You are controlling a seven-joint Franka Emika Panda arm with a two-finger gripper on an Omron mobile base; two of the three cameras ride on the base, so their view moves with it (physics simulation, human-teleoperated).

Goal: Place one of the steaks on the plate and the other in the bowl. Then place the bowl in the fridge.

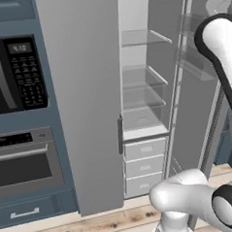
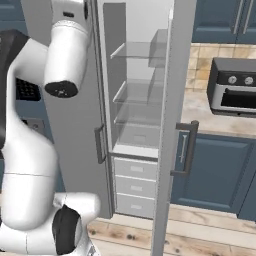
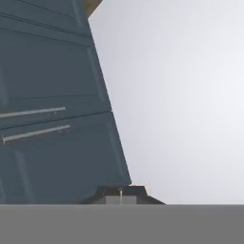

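A tall grey fridge (image 1: 83, 100) fills the middle of the left base view, one door standing open toward the right of the frame, so the pale inside shows. In the right base view the same fridge sits at the centre, its open door seen edge-on as a pale upright band down the middle. Inside, clear glass shelves (image 1: 142, 77) are stacked in the upper half, and three white drawers (image 1: 145, 165) sit below them in the lower middle. The white arm (image 2: 30, 165) rises along the left side of the right base view and bends at the top. At the upper left of the left base view a black microwave (image 1: 15, 73) is set into blue cabinets, with an oven (image 1: 26, 162) beneath it. At the right of the right base view a small oven (image 2: 234, 92) stands on a pale worktop (image 2: 200, 112) above blue cupboards. A wooden floor (image 1: 71, 230) runs along the bottom. In the hand view, the gripper (image 3: 121, 194) sits at the bottom centre with its tips pressed together and nothing between them, facing blue cabinet doors (image 3: 52, 105) on the left and a plain pale grey surface on the right.
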